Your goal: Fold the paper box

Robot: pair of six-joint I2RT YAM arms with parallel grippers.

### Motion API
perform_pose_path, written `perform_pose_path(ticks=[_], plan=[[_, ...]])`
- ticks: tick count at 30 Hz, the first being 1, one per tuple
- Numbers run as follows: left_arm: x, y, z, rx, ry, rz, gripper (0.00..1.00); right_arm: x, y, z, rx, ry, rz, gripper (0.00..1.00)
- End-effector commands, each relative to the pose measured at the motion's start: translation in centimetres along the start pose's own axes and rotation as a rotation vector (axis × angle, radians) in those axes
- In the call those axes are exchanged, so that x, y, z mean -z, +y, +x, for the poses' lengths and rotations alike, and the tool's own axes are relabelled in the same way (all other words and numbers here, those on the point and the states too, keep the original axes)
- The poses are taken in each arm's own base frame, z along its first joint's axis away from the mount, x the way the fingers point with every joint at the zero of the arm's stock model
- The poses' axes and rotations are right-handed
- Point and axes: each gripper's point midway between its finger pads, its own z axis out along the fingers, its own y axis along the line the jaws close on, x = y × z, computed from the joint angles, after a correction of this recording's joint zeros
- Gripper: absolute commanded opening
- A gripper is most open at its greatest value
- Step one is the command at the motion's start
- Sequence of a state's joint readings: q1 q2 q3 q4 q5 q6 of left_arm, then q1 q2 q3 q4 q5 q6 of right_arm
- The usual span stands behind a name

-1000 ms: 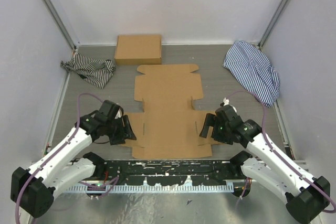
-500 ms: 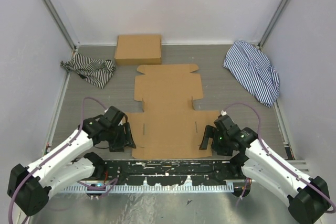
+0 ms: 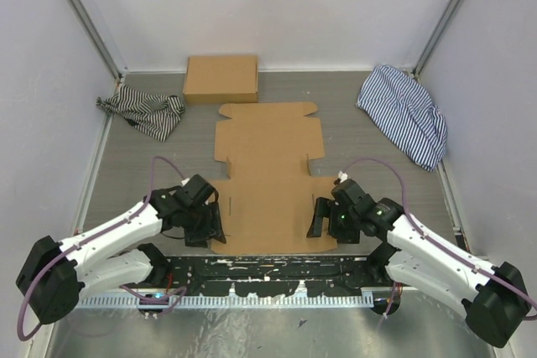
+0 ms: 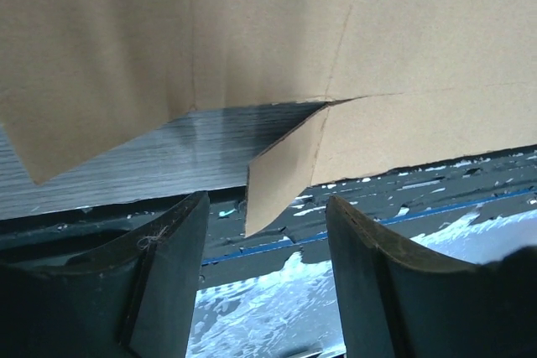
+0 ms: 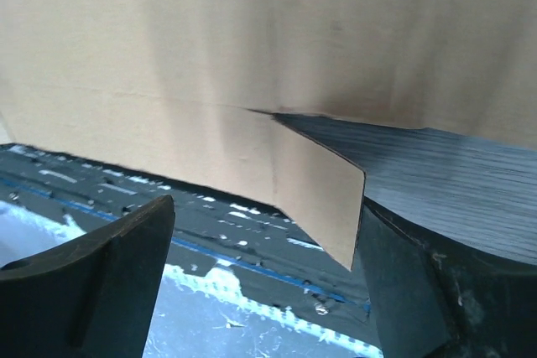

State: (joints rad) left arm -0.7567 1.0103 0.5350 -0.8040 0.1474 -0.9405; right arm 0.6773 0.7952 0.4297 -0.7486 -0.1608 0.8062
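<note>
The paper box lies as a flat brown die-cut sheet in the middle of the table, its near edge by the arm bases. My left gripper is at its near left corner, open. In the left wrist view a small corner tab pokes between the open left gripper, touching neither finger. My right gripper is at the near right corner, also open. In the right wrist view the corner tab hangs inside the right gripper, its edge close against one finger.
A second, closed brown box sits at the back. A black-and-white striped cloth lies back left and a blue striped cloth back right. A black rail runs along the near edge. Walls enclose three sides.
Both grippers have moved toward the sheet's near edge, from beside its side flaps to its near corners. The sheet itself lies where it was.
</note>
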Motion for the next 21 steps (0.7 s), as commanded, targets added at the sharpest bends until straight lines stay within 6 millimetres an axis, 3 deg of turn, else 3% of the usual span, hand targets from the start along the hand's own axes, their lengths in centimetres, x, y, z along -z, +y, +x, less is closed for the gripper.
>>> perform_pose_path(ticks=[1,7,21], plan=[[0.9,-2.6,-0.8,-0.014,-0.036,0.075,0.64,2.2,4.3,-2.4,0.026,-0.094,-0.101,0.90],[1.0,-3.9,-1.2,-0.019,-0.054,0.107,0.64,3.1,6.2,-2.3,0.060,-0.107,-0.123,0.90],[-1.7,-7.7,-1.1,-0.050,-0.035,0.158,0.64,-0.8,8.4,-0.9,0.125,-0.050,-0.101,0.90]])
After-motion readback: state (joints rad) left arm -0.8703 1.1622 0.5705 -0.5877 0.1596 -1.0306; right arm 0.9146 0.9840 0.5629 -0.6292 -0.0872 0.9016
